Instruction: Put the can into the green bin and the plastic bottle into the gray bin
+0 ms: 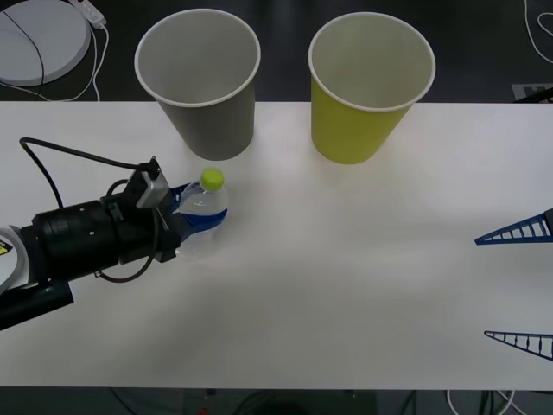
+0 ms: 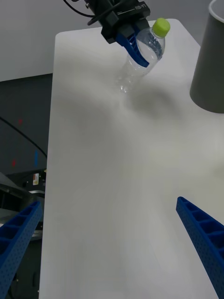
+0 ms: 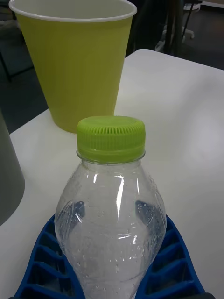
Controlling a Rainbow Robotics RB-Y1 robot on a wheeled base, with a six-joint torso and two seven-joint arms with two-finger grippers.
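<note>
**Bottle gripped above the counter, two bins ahead**

My left end effector (image 1: 197, 218) pinches the plastic bottle (image 1: 206, 213) around its body, blue fingers (image 3: 161, 261) curved along both sides. The bottle is held above the white counter (image 1: 346, 277) near its left side, just in front of the gray bin (image 1: 200, 82), lime cap up. My right end effector (image 1: 518, 290) waits at the right edge of the counter, fingers spread and holding nothing.

Risks, as I judge them — the bottle is thin and clear, so the fingers may crush it or let it slip or tilt as it lifts. The gray bin is just beside the bottle; a low lift could knock the light paper cup over or push it back. The green bin (image 1: 370, 86) stands beside the gray one, so a drift to the right could put the bottle in the wrong bin.

Count: one bottle, one gray bin, one green bin, two end effectors. I see no can on the counter.
</note>
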